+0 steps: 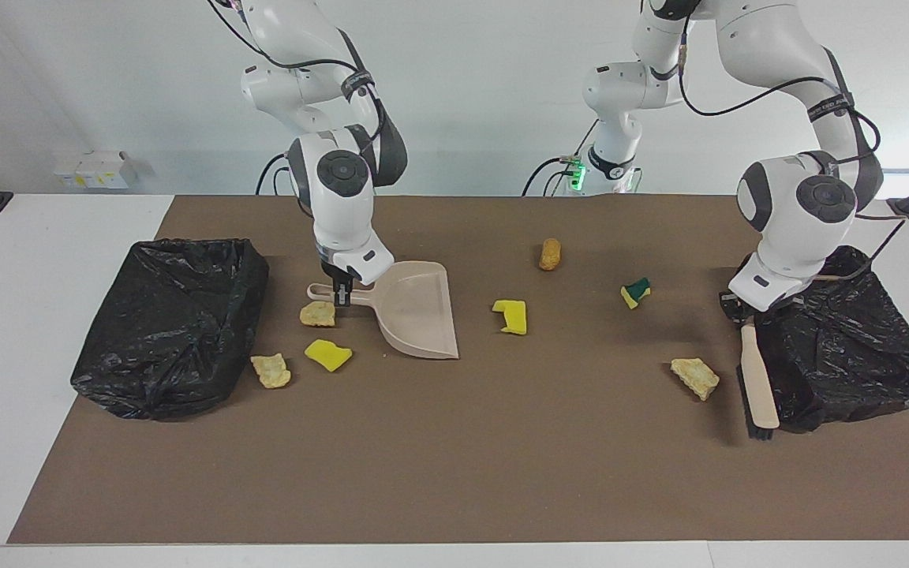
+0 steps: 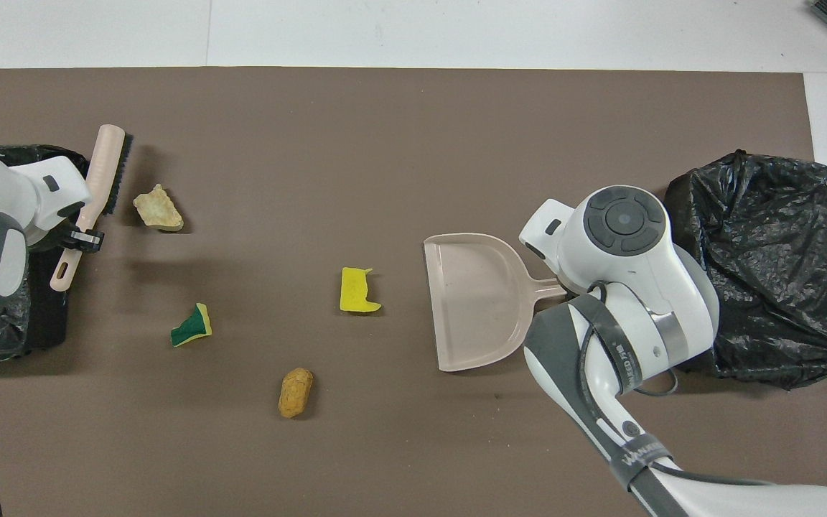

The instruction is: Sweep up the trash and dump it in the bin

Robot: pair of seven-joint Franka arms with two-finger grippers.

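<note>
Bending low, right claw (image 1: 342, 297) clamped on dustpan (image 1: 415, 310) handle, left claw (image 1: 741, 313) on brush (image 1: 759, 384).

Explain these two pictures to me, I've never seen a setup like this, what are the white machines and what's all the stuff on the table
Those are two robot arms at a table with a brown mat. One picture faces them from across the table; the other looks down from above their end.

The right gripper holds the handle of a beige dustpan resting on the mat. The left gripper holds a beige brush with black bristles.

Seven scraps lie scattered: yellow sponge pieces such as this one, one partly green, and tan crusty chunks such as this one. Each end of the table has a bin lined with a black bag.
</note>
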